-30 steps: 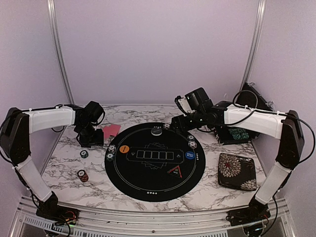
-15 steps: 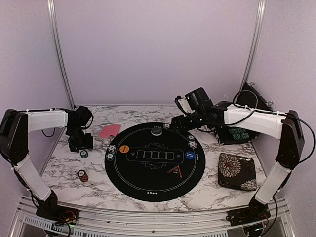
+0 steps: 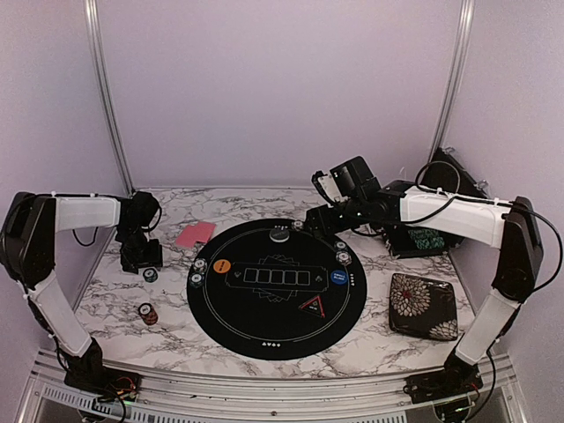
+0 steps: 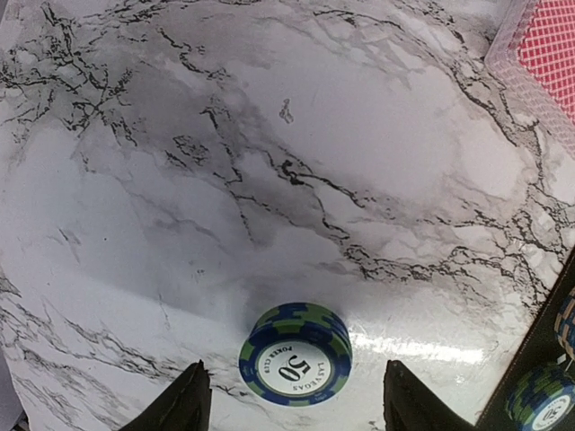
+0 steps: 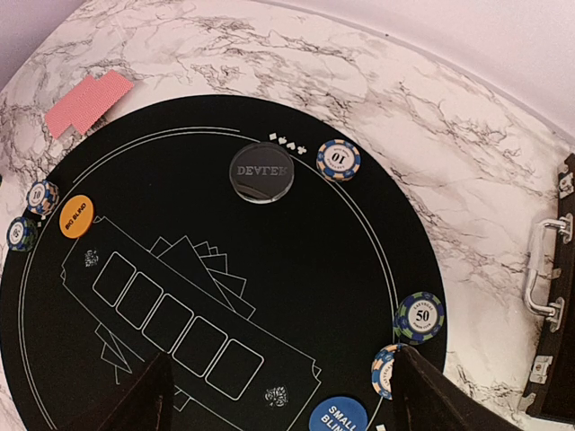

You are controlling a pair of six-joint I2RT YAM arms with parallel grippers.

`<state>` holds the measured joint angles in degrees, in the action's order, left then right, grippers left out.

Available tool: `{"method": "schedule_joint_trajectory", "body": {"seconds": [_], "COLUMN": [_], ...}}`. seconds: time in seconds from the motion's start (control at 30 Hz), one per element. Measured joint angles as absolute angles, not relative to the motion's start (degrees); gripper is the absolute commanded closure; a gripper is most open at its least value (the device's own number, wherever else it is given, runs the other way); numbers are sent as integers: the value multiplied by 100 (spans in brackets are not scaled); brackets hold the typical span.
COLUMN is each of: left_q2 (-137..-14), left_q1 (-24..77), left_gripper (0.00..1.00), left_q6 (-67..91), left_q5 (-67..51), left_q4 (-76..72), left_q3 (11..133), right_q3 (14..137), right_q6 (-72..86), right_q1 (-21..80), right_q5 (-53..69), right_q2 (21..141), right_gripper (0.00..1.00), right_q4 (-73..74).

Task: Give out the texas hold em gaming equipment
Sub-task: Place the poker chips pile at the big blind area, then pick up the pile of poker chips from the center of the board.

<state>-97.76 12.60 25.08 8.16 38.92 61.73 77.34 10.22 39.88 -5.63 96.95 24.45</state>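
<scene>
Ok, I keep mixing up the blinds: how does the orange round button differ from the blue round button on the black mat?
The orange round button reads BIG BLIND; the blue round button reads SMALL, the rest cut off. In the top view orange lies left of the white card boxes, blue right. Both are round, flat on the round black mat.

The bench (image 4: 269, 135) is veined in grey and black over white marble. The round mat (image 5: 359, 269) is coloured black and lined in white. The cards (image 4: 550, 45) are backed in a pink-red lattice. The chip (image 4: 295, 356) is striped blue and green.
</scene>
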Motion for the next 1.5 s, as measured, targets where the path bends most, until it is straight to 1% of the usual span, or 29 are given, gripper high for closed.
{"method": "schedule_joint_trajectory", "body": {"seconds": [0.43,0.63,1.03,1.27,1.5], "left_q2": [-10057,-10099,-10108,-10099,-10090], "left_q1": [1162,1160,1157,1157,1166], "left_gripper": [35,40,58,63,63], "left_q6": [2405,2349,2290,2285,2279], "left_q5": [705,615,508,502,508], "left_q4": [3701,3610,3494,3474,3479], "left_q3": [6040,6012,5988,5975,5977], "right_q3": [7734,7734,7732,7732,7732], "right_q6": [1022,1024,1024,1024,1024], "right_q1": [3986,3986,3986,3986,3986], "right_q5": [-565,-565,-565,-565,-565], "right_q2": [9695,9695,9695,9695,9695], "right_gripper": [19,19,19,19,19], "right_q4": [2447,2447,2447,2447,2447]}}
